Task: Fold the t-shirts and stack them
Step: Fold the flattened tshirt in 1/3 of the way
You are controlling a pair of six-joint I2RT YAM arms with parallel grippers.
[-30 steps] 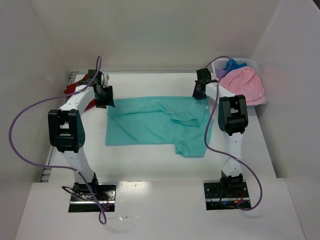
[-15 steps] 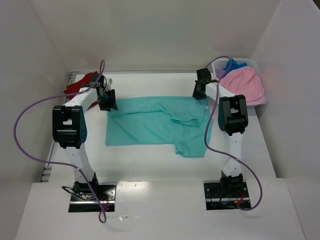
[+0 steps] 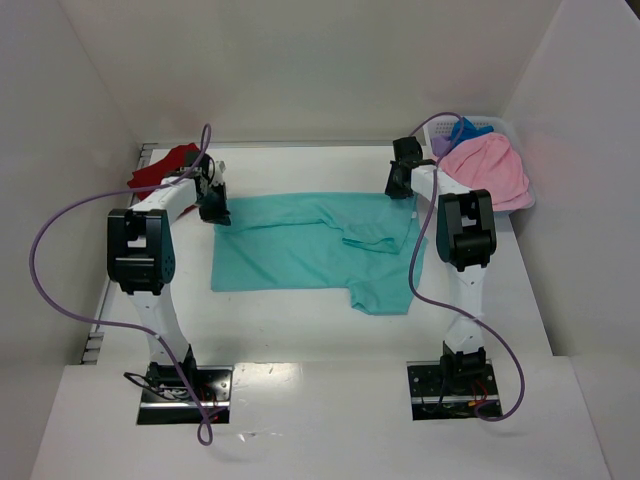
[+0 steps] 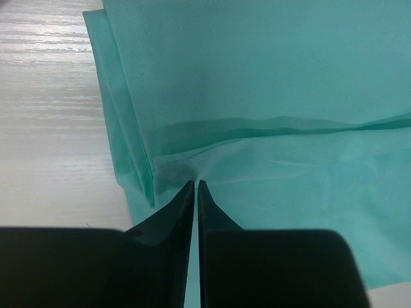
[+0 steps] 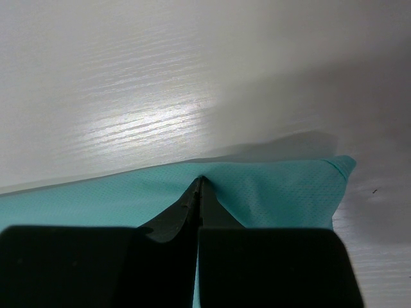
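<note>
A teal t-shirt [image 3: 300, 250] lies spread across the middle of the table, its far part folded over itself. My left gripper [image 3: 216, 208] sits at the shirt's far left corner. In the left wrist view that gripper [image 4: 195, 183] is shut on a pucker of the teal t-shirt [image 4: 270, 96]. My right gripper [image 3: 401, 184] is at the far right corner. In the right wrist view it [image 5: 200, 179] is shut on the edge of the teal t-shirt [image 5: 282, 186]. A dark red t-shirt [image 3: 160, 168] lies bunched at the far left.
A white basket [image 3: 505, 128] at the far right holds a pink t-shirt [image 3: 488, 170], a blue one [image 3: 466, 131] and a purple one [image 3: 441, 144]. White walls close in the table on three sides. Purple cables loop off both arms.
My left gripper has closed on the teal shirt's far left corner, and its elbow has swung nearer the shirt. The right arm has stayed still.
</note>
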